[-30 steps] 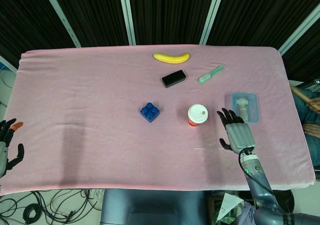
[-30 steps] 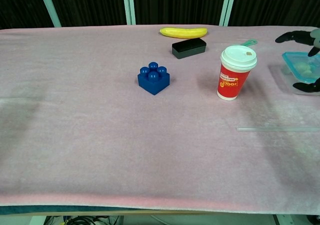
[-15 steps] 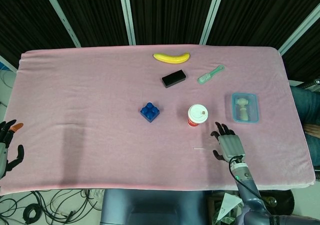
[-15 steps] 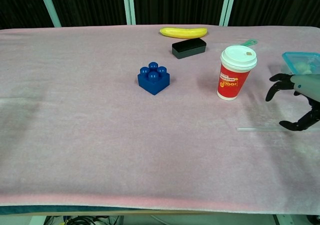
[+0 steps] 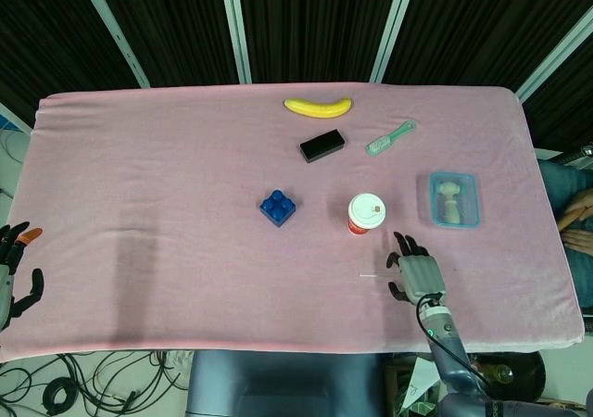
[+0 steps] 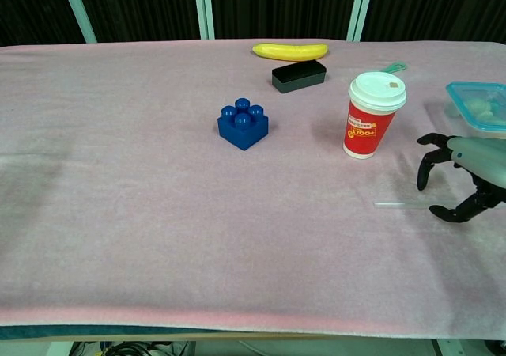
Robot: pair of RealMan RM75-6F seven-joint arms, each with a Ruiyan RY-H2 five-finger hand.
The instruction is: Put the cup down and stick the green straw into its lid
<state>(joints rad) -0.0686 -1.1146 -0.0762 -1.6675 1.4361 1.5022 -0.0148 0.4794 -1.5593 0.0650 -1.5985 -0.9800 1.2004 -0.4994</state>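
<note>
The red paper cup (image 5: 365, 214) (image 6: 371, 115) with a white lid stands upright on the pink cloth, right of centre. A thin pale straw (image 5: 372, 274) (image 6: 398, 205) lies flat on the cloth in front of the cup. My right hand (image 5: 414, 271) (image 6: 462, 176) hovers over the straw's right end with its fingers curled downward and spread, holding nothing; that end of the straw is hidden under it. My left hand (image 5: 13, 271) hangs off the table's left edge, fingers apart and empty.
A blue toy brick (image 5: 277, 207) (image 6: 243, 123) sits left of the cup. Behind are a black box (image 5: 321, 145), a banana (image 5: 318, 107) and a green brush (image 5: 389, 139). A clear blue container (image 5: 453, 199) (image 6: 477, 103) lies to the right.
My right hand has come away from beside the blue container, moving toward the table's front and slightly left, and now sits over the straw's right end. Cup and left hand have not moved.
</note>
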